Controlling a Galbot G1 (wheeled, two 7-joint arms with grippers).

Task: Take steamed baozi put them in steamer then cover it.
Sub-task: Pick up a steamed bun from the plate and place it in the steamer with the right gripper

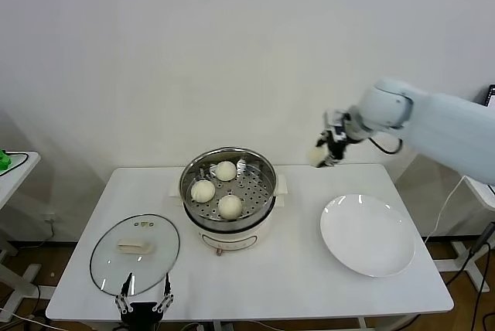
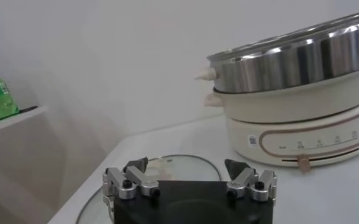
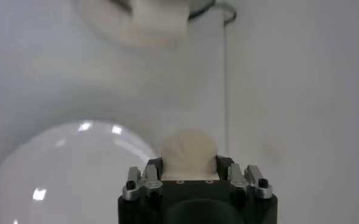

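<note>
While the left gripper (image 1: 144, 301) waits at the desk's (image 1: 294, 284) near edge with its fingers (image 2: 136, 165) spread wide and holding nothing, just in front of the glass lid (image 1: 134, 254) that lies flat on the desk, the work of this moment belongs to the other arm. Behind the lid, at mid-desk, stands the steamer (image 1: 229, 184), its steel basket seated on the white cooker base, uncovered, with three baozi (image 1: 230, 206) already resting on the perforated floor: one toward the front, one at the left, one toward the back. A bare patch of floor shows on the steamer's right side, which appears the natural seat for a fourth. To the right of the steamer the white plate (image 1: 368, 234) lies with nothing on it. Farthest back, raised well above the desk's far right corner, the right gripper (image 1: 328, 149) carries the fourth baozi (image 3: 189, 152), its fingers clamped on the bun's two sides; the wrist view shows the dough seated squarely between them. To do this step well, the arm would best travel leftward at height, clearing the steamer's rim, then descend over the bare patch so the bun does not crush its neighbours; the dough looks soft, so release ought to come low, near the floor, rather than from a drop. Only then would the lid, untouched beside the waiting left gripper, come into play.
</note>
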